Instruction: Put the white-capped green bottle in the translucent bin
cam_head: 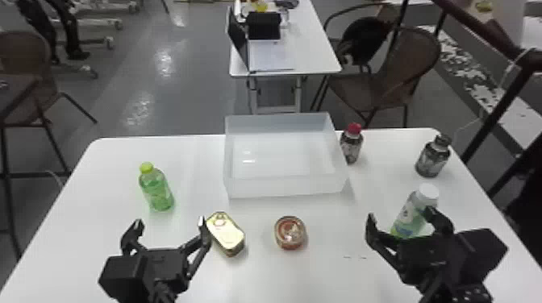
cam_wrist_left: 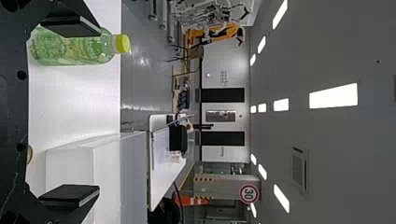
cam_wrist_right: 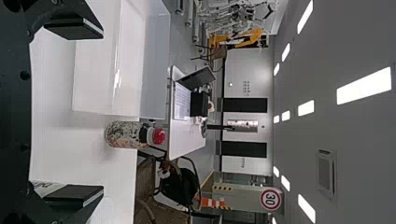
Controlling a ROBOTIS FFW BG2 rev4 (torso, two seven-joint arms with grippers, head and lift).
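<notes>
The white-capped green bottle [cam_head: 411, 213] stands at the right of the table, partly behind my right gripper [cam_head: 409, 219], whose fingers are spread. In the right wrist view my right gripper [cam_wrist_right: 77, 112] is open, and a part of the white-capped bottle [cam_wrist_right: 100, 212] shows beside one finger. The translucent bin [cam_head: 286, 187] sits at the table's far middle; its wall [cam_wrist_right: 154, 70] also appears in the right wrist view. My left gripper [cam_head: 169, 233] is parked open over the table's left front. In the left wrist view my left gripper [cam_wrist_left: 70, 114] has nothing between its fingers.
A yellow-capped green bottle [cam_head: 157, 189] stands left of the bin. A rectangular tin [cam_head: 226, 234] and a round tin [cam_head: 290, 233] lie in front of it. A red-capped bottle [cam_head: 351, 145] stands against its right side, and a dark bottle [cam_head: 433, 157] near the right edge.
</notes>
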